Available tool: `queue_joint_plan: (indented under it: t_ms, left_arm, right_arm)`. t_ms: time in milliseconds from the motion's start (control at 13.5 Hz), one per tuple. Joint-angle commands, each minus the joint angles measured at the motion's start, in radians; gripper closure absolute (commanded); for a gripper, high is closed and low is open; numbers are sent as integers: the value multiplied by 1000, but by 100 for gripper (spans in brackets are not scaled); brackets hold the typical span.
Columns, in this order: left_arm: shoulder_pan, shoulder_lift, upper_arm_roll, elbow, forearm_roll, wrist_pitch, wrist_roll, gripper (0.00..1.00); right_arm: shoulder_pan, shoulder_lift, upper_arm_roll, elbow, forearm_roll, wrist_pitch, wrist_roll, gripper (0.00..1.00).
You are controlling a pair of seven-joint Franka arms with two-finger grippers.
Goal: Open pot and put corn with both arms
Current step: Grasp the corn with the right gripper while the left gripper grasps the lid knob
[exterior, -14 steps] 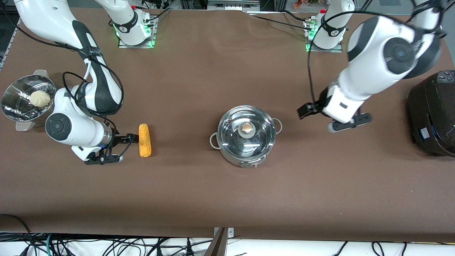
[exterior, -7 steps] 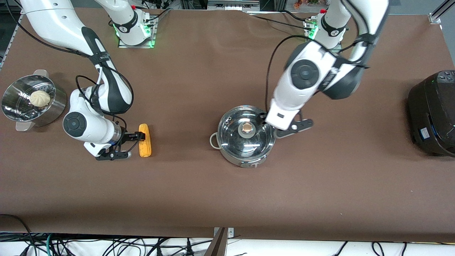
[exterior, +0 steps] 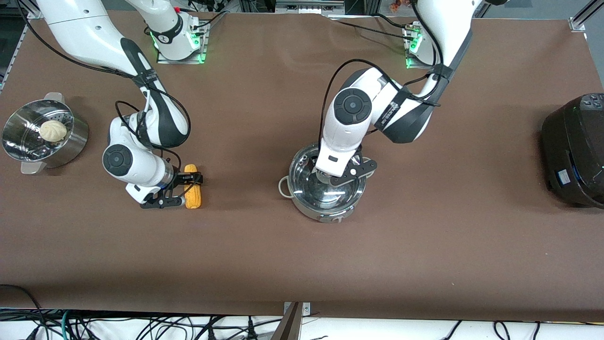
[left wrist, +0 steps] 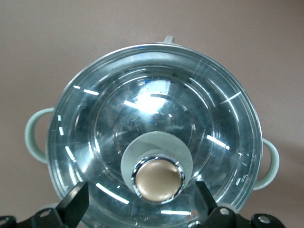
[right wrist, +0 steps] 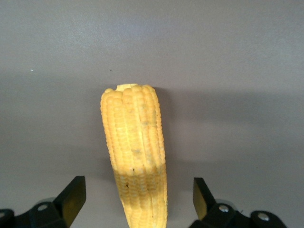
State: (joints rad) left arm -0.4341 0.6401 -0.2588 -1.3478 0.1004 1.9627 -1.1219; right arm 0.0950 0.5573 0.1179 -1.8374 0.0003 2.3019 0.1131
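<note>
The steel pot [exterior: 325,200] stands mid-table with its glass lid [left wrist: 156,109] on. My left gripper [exterior: 326,175] is over the lid, open, with its fingers [left wrist: 76,202] on either side of the tan knob [left wrist: 158,178] and apart from it. The yellow corn [exterior: 192,193] lies on the table toward the right arm's end. My right gripper [exterior: 191,179] is low over it and open. In the right wrist view the corn [right wrist: 135,152] runs between the fingers [right wrist: 73,197] without touching them.
A steel steamer basket [exterior: 14,141] holding a white bun [exterior: 53,131] stands at the right arm's end of the table. A black rice cooker [exterior: 573,151] stands at the left arm's end. Brown table surface lies all around the pot.
My left arm swung from near the rice cooker to over the pot lid. My right gripper moved sideways and down from beside the corn until its fingers straddle it.
</note>
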Motion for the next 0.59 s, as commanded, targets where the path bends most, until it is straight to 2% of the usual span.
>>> queue_joint_plan:
  t_ms: [0, 148, 222, 295, 517]
  left_arm:
    - [-25, 61, 16, 88, 32, -21, -25, 2]
    - [-25, 61, 16, 87, 32, -21, -27, 2]
    - [-25, 61, 16, 87, 32, -21, -26, 8]
    - [-25, 61, 16, 87, 32, -21, -25, 18]
    - [-25, 61, 16, 82, 32, -21, -18, 63]
  right_arm:
    - [0, 7, 2, -17, 13, 36, 5, 0]
    - [0, 19, 0, -25, 13, 59, 5, 0]
    - [0, 23, 0, -29, 13, 70, 5, 0]
    - [0, 24, 0, -29, 13, 74, 5, 0]
    - [-1, 33, 0, -26, 13, 94, 4, 0]
